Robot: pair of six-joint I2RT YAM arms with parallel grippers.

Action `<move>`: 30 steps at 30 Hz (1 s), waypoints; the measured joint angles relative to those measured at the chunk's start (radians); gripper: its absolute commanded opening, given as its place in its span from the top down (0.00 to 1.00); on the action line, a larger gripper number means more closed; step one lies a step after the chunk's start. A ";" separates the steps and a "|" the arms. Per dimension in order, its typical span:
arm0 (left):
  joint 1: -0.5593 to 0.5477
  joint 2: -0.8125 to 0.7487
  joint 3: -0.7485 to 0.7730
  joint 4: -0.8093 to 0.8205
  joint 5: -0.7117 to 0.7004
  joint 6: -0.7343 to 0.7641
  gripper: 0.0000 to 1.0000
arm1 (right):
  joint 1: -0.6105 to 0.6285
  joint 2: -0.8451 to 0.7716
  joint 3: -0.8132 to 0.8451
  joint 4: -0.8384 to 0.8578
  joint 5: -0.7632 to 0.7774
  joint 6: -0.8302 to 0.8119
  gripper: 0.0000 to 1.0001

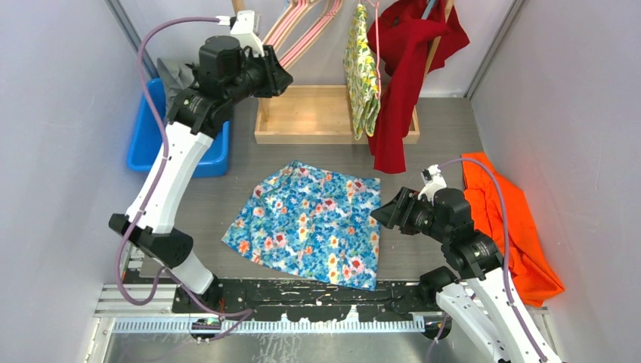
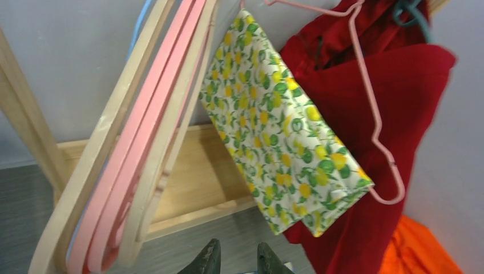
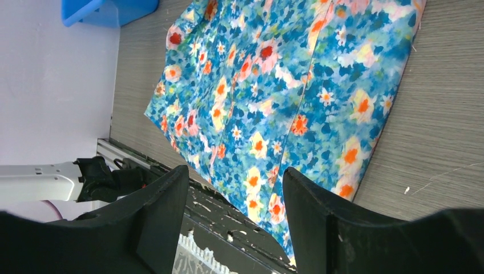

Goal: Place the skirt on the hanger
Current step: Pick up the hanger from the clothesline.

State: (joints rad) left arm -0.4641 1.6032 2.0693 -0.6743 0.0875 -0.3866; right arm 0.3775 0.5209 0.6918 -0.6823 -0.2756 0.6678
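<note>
The blue floral skirt lies flat on the grey table; it also shows in the right wrist view. Several empty pink and wooden hangers hang on the rack at the back, and fill the left of the left wrist view. My left gripper is raised just left of these hangers, touching none; its jaws stand slightly apart and empty. My right gripper hovers at the skirt's right edge, open and empty.
A lemon-print cloth on a pink wire hanger and a red garment hang on the rack. The rack's wooden base is behind the skirt. A blue bin stands at the left, an orange cloth at the right.
</note>
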 measured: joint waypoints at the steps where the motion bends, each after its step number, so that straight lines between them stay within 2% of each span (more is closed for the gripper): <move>1: -0.002 0.021 0.010 -0.008 -0.018 0.012 0.70 | 0.000 -0.002 0.000 0.000 0.000 0.000 0.34; 9: -0.001 0.050 0.085 -0.032 -0.076 0.083 0.70 | 0.000 -0.004 0.000 0.000 0.000 0.000 0.33; 30: 0.005 0.045 0.136 -0.042 -0.164 0.171 0.69 | 0.000 0.003 -0.006 0.000 0.000 -0.008 0.33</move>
State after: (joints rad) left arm -0.4587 1.6482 2.2051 -0.7162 -0.0761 -0.2161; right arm 0.3775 0.5243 0.6857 -0.6823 -0.2756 0.6601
